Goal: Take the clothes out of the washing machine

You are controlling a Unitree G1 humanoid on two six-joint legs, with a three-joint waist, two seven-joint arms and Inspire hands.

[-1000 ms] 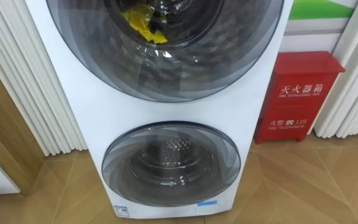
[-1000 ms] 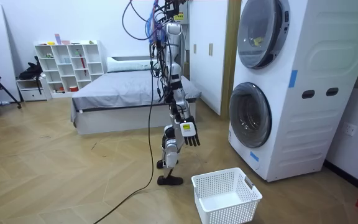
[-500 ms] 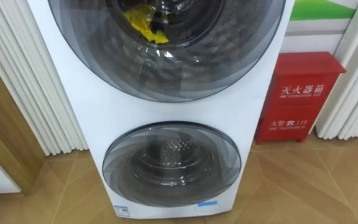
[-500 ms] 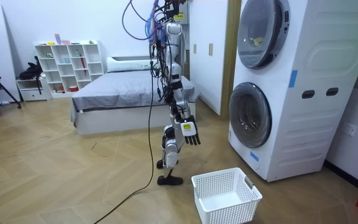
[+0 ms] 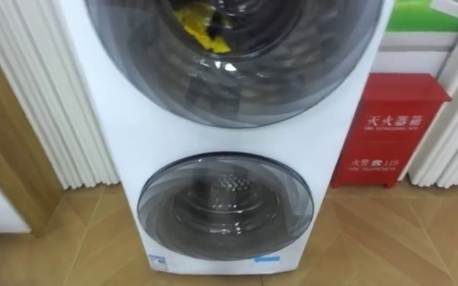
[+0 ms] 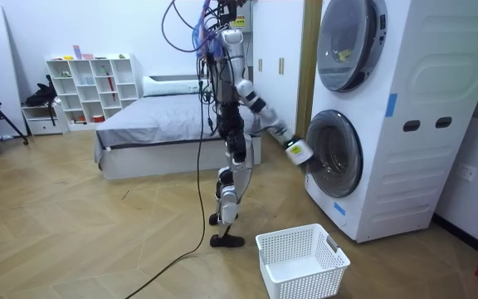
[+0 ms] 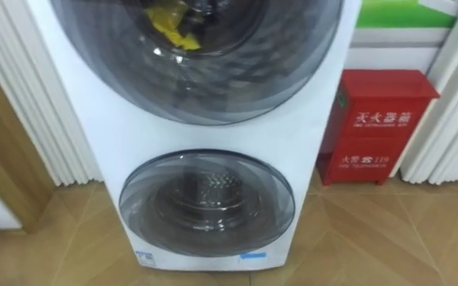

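Note:
Two stacked white washing machines (image 5: pixel 118 119) face me, both round glass doors closed. Yellow clothes (image 5: pixel 201 24) lie inside the upper drum behind its door (image 5: pixel 293 71); they also show as a small yellow patch (image 6: pixel 341 55) in the room view. Through the lower door (image 5: pixel 225 206) I see only a bare metal drum. In the room view I stand in front of the machines, my right arm stretched forward. My right hand (image 6: pixel 299 152) is still short of the lower door (image 6: pixel 335 154).
A white laundry basket (image 6: pixel 301 262) sits on the wooden floor by my feet, in front of the machines. A red cabinet (image 5: pixel 392 131) stands on the floor right of the washers, white ribbed panels (image 5: pixel 46 103) to their left. Behind me is a bed (image 6: pixel 164 124).
My right arm has swung up from beside my thigh and now reaches out toward the lower washer door. The eye view has shifted slightly.

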